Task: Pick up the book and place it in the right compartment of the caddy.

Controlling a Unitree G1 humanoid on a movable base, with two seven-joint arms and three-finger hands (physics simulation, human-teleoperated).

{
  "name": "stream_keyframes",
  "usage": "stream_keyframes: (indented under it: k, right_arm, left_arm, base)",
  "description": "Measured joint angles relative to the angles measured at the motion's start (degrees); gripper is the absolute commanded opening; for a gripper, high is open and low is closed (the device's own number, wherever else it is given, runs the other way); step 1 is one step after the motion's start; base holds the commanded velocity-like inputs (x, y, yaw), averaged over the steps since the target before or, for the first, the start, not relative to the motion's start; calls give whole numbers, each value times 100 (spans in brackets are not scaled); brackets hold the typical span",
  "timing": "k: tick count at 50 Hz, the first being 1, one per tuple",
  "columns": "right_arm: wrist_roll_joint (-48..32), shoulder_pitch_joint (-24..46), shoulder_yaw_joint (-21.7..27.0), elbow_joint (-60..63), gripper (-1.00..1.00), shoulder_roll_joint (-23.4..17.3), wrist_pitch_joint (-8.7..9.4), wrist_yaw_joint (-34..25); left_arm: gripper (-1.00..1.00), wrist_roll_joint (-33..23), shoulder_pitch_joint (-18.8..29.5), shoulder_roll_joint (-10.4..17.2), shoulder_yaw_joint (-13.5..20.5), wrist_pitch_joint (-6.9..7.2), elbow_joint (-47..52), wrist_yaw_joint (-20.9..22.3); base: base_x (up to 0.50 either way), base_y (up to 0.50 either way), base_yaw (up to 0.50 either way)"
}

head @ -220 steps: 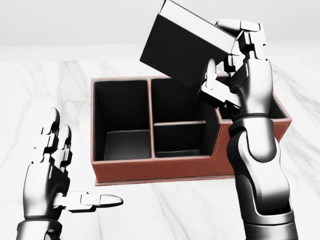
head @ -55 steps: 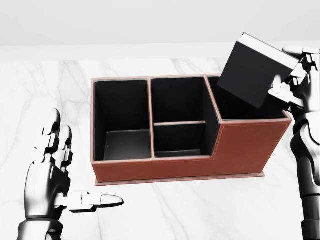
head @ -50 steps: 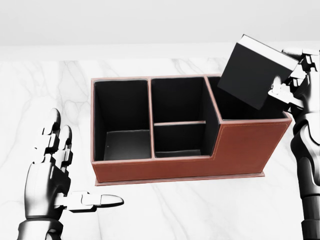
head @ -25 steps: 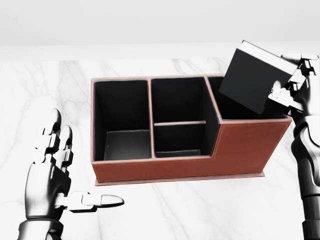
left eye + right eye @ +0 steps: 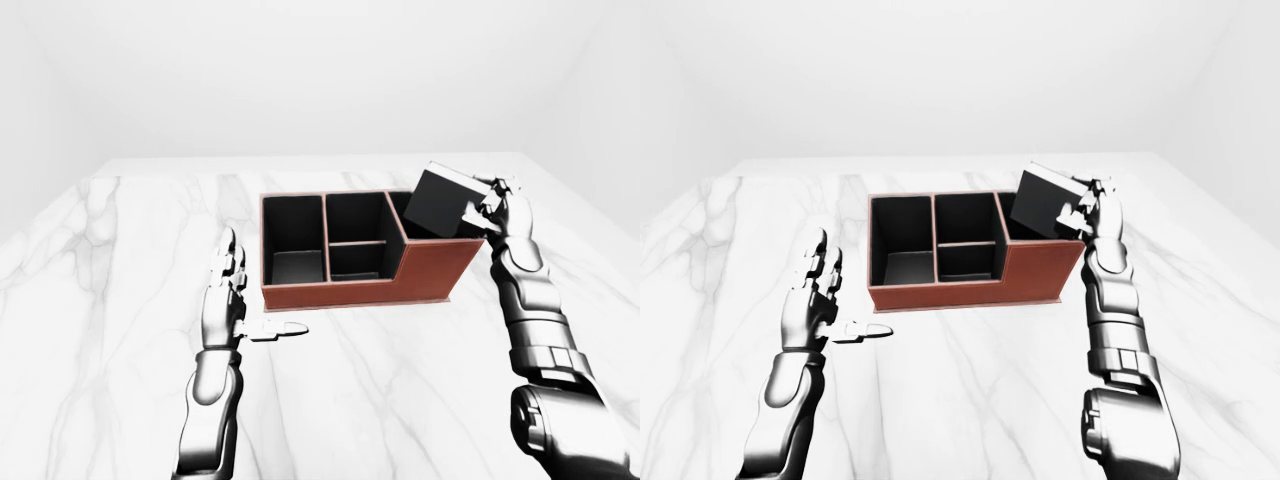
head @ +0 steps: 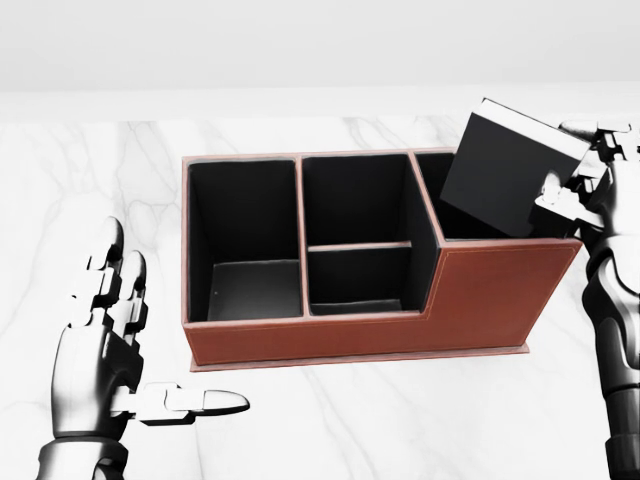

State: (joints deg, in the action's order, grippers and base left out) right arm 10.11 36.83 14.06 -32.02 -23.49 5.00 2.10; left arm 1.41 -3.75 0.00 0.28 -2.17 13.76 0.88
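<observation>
A black book (image 6: 508, 168) with a white page edge hangs tilted over the right compartment of the brown caddy (image 6: 480, 295), its lower corner dipping below the rim. My right hand (image 6: 582, 168) is shut on the book's right edge, at the head view's right side. At the lower left of the head view my left hand (image 6: 135, 355) stands open on its own, fingers up and thumb out, holding nothing. The caddy's left and middle compartments show black, bare insides.
The caddy stands on a white marble table (image 5: 120, 300) that spreads wide around it. The table's far edge (image 5: 300, 160) meets a plain white wall at the top of the eye views.
My right hand has carried the book rightward from above the middle compartments to over the right compartment, then lowered it toward the rim. The left hand has stayed still.
</observation>
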Motion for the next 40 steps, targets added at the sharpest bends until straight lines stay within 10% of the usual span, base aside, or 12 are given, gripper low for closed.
stream_keyframes:
  k: [38,39,40]
  right_arm:
    - [-85,106,-52,-461,-100,-29,0,-21]
    - [-85,108,-52,-466,-91,-30,0,-21]
    - [-82,109,-49,-469,53,-32,0,-18]
  left_arm:
    - [100,-2,-19,-2,-18,1,22,10]
    - [100,-2,-18,-2,-17,-1,20,11]
    - [100,-1,-17,-2,-17,-3,16,12]
  base:
    - [0,0,0]
    - [0,0,0]
    - [0,0,0]
